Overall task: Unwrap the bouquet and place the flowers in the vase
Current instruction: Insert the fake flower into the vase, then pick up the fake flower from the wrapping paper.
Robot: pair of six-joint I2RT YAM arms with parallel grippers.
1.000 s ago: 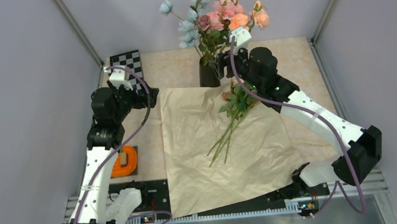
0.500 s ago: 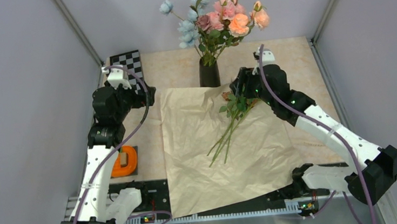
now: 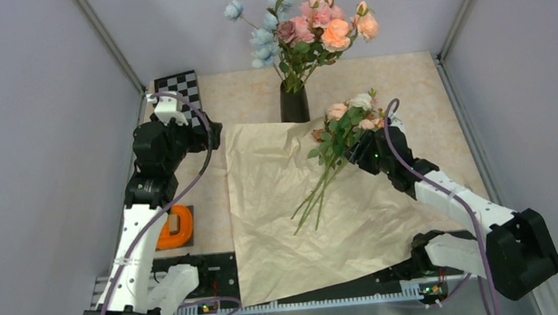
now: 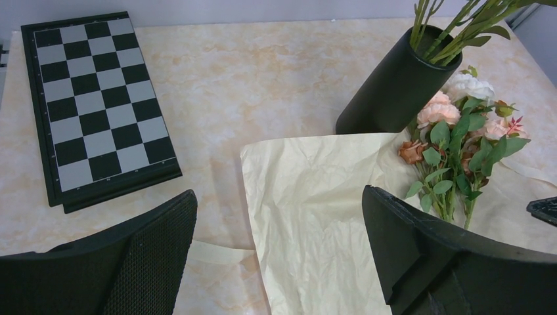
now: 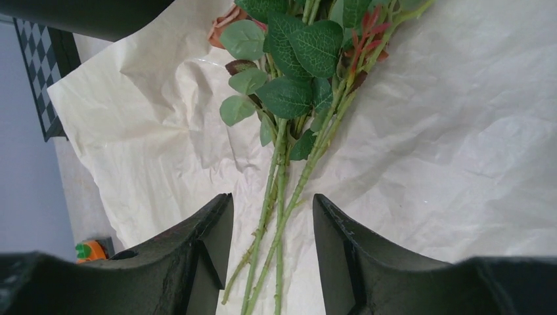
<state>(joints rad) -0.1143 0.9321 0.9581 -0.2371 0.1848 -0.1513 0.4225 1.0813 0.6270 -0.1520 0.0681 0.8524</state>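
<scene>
The flowers (image 3: 349, 117) lie on the unfolded tan paper (image 3: 305, 231), with their cream and pink blooms to the upper right and their green stems (image 3: 314, 196) running down to the left. My right gripper (image 3: 361, 152) hovers low over the leafy part. In the right wrist view its jaws are open (image 5: 272, 200), one on each side of the stems (image 5: 284, 177), with a gap on both sides. The black vase (image 3: 293, 104) stands just beyond the paper's far edge. My left gripper (image 3: 209, 133) is wide open (image 4: 279, 197) at the paper's far left corner, holding nothing.
A taller bunch of pink, orange and pale-blue flowers (image 3: 302, 26) stands in the vase. A checkerboard (image 3: 178, 86) lies at the far left. An orange object (image 3: 175, 227) sits beside the left arm. Grey walls enclose the table on three sides.
My right arm has swung from beside the vase towards the near right and lowered over the stems, uncovering the blooms. Its jaws have narrowed. The left arm has stayed put.
</scene>
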